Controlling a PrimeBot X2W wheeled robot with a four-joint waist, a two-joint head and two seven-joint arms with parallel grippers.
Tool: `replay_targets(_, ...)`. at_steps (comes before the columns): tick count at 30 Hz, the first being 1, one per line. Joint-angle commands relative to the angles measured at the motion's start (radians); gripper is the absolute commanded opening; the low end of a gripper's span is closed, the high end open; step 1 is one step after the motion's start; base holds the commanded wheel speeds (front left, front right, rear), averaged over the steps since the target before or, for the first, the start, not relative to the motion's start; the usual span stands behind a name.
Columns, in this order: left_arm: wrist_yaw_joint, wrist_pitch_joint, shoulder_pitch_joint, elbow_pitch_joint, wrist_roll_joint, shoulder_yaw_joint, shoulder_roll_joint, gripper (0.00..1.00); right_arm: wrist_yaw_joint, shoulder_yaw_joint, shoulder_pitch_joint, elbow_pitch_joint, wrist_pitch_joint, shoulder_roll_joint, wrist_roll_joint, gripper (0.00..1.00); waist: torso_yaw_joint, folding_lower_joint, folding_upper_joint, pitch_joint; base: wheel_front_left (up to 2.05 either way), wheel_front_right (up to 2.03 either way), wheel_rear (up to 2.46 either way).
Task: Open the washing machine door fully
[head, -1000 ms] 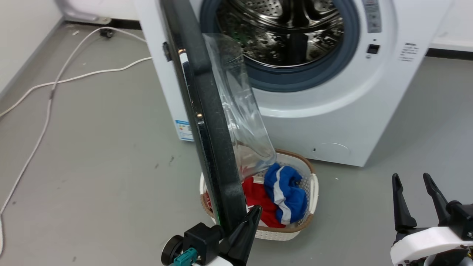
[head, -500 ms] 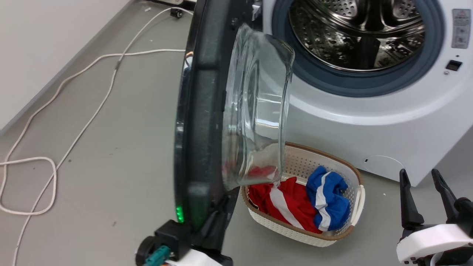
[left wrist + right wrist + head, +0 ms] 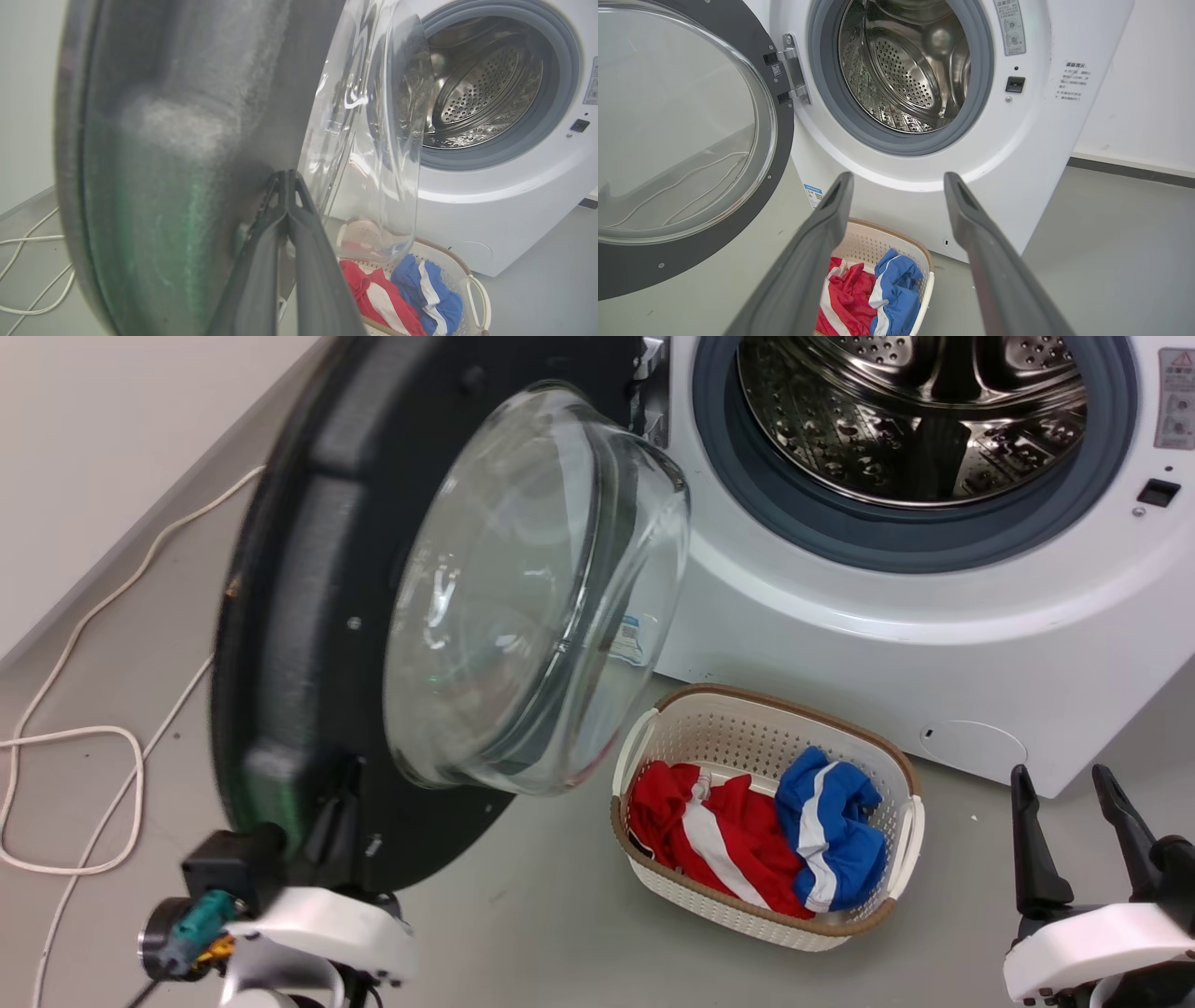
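The washing machine door [image 3: 308, 616], a black ring around a bulging clear glass window [image 3: 523, 588], stands swung far out to the left of the white washing machine [image 3: 840, 616], hinged at the left of the opening. The steel drum [image 3: 915, 411] and grey gasket are exposed. My left gripper [image 3: 336, 807] is shut, its tips pressed against the door's inner black face near the lower rim; the left wrist view shows the joined fingertips [image 3: 285, 177] on the door [image 3: 177, 116]. My right gripper [image 3: 1064, 784] hangs open at the lower right, apart from the machine, framing the washing machine [image 3: 1017, 154] between its fingers.
A white-and-brown laundry basket [image 3: 653, 728] with red and blue clothes sits on the grey floor just below the opening, right of the door's lower edge. A white cable [image 3: 75, 737] loops on the floor at the left, beside the pale wall.
The door has swung further out to the left, now showing its inner face and glass bowl. My left gripper has moved left with it. The right gripper has moved a little.
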Motion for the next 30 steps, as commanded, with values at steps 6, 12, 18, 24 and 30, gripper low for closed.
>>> replay_targets(6, -0.01, -0.024, -0.098, 0.107, -0.053, 0.108, 0.057, 0.0, 0.0, -0.001, -0.008, -0.023, 0.02, -0.002, -0.007, 1.0, -0.036, 0.0, 0.0, 0.026, 0.0, 0.0, 0.0)
replay_targets(12, -0.034, -0.055, -0.181, 0.235, -0.105, 0.201, 0.11, 0.0, 0.0, -0.006, -0.024, -0.038, 0.036, -0.015, -0.004, 1.0, -0.07, 0.0, 0.0, 0.056, 0.0, 0.0, 0.0)
replay_targets(18, -0.067, -0.089, -0.248, 0.377, -0.149, 0.269, 0.148, 0.0, 0.0, -0.016, -0.025, -0.047, 0.04, -0.014, -0.004, 1.0, -0.09, 0.0, 0.0, 0.074, 0.0, 0.0, 0.0)
replay_targets(24, -0.099, -0.121, -0.327, 0.499, -0.144, 0.303, 0.179, 0.0, 0.0, -0.015, -0.035, -0.054, 0.04, -0.01, -0.008, 1.0, -0.1, 0.0, 0.0, 0.089, 0.0, 0.0, 0.0)
replay_targets(30, -0.122, -0.133, -0.384, 0.583, -0.12, 0.317, 0.183, 0.0, 0.0, -0.011, -0.043, -0.043, 0.034, -0.008, -0.005, 1.0, -0.104, 0.0, 0.0, 0.08, 0.0, 0.0, 0.0)
